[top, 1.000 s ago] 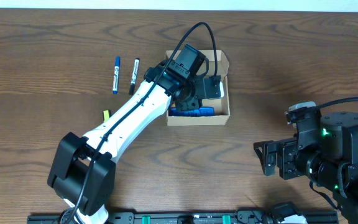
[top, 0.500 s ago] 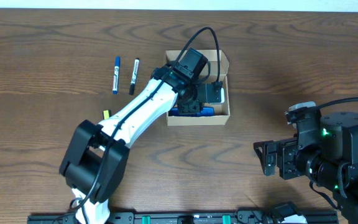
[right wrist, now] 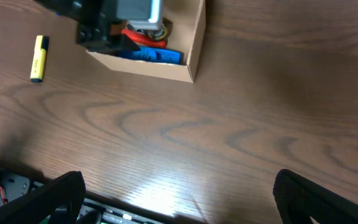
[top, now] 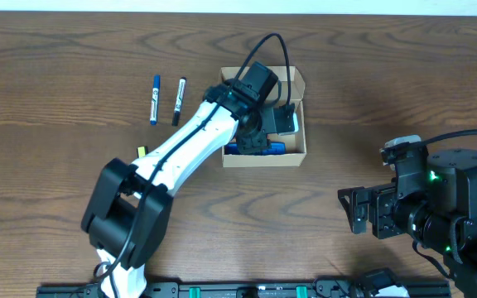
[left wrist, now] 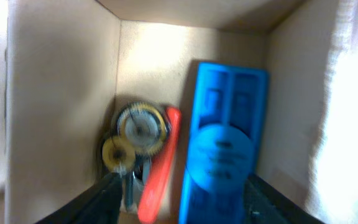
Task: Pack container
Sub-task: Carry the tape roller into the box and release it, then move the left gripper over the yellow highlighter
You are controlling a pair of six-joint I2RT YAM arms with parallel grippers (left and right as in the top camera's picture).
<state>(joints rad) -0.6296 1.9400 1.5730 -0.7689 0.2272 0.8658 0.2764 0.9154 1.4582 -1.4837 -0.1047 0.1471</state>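
The tan cardboard container (top: 265, 159) stands open at mid-table. My left gripper (top: 253, 136) hangs inside its opening, jaws open and empty. In the left wrist view the gripper (left wrist: 185, 208) looks down past the container wall (left wrist: 61, 93) at a flat blue plastic case (left wrist: 225, 143), a red pen-like item (left wrist: 157, 180) and a round yellow-and-metal object (left wrist: 138, 132) on the floor. The right wrist view shows the container (right wrist: 148, 65) from the side with the blue case (right wrist: 151, 55). My right gripper (top: 356, 211) is open and empty over bare table, also seen in its own view (right wrist: 185, 205).
A blue marker (top: 154, 99) and a black marker (top: 178, 101) lie side by side left of the container. A yellow highlighter (top: 140, 153) lies near the left arm's forearm, also in the right wrist view (right wrist: 38, 58). The table's front rail runs below the right gripper.
The left arm's elbow swung right and its wrist shifted slightly within the container. The right arm has not moved.
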